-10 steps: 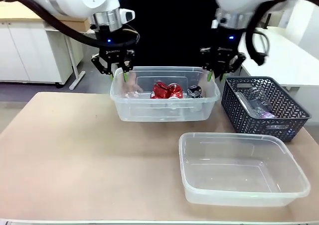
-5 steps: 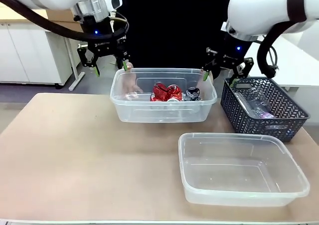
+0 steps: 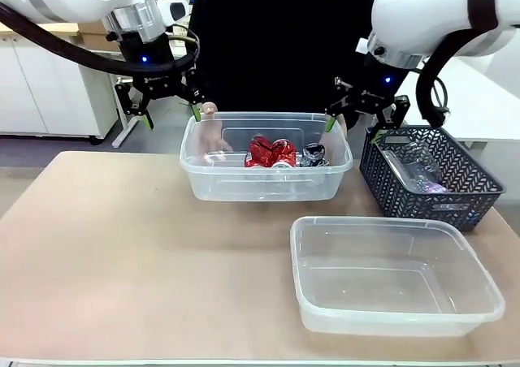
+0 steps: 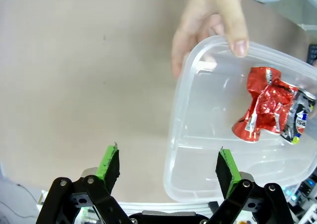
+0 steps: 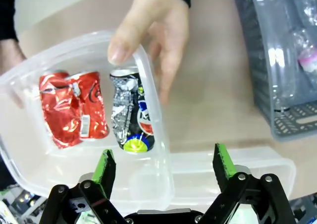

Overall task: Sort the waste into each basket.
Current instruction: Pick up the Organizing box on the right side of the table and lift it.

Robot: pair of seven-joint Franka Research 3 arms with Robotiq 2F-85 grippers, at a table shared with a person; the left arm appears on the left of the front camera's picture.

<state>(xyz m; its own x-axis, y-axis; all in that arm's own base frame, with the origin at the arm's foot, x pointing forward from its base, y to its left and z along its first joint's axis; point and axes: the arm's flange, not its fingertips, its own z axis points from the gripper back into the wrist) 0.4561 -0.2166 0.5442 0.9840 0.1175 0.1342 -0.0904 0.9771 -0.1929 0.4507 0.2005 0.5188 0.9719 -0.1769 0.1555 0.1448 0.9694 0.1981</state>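
Crushed red cans and the small can (image 3: 315, 151) lie touching inside the far tub (image 3: 268, 190), toward its right end. The person's hands (image 5: 153, 35) are on that tub's far corners, thumbs over the rim.

My left gripper (image 3: 172, 117) hangs above and just outside the tub's left end, jaws spread wide and empty. My right gripper (image 3: 353, 128) hangs over its right end, likewise wide and empty.

A second ago both sat at the tub's end walls, jaws narrower. They've let go, the left has lifted away, and the tub has barely shifted.

I read this as a release just finished. The clear bottles (image 3: 414, 170) sit in the blue basket (image 3: 455, 205) right of the tub, and the second tub (image 3: 325, 245), in front of it, is bare. So next I'd send the right gripper back up and away.
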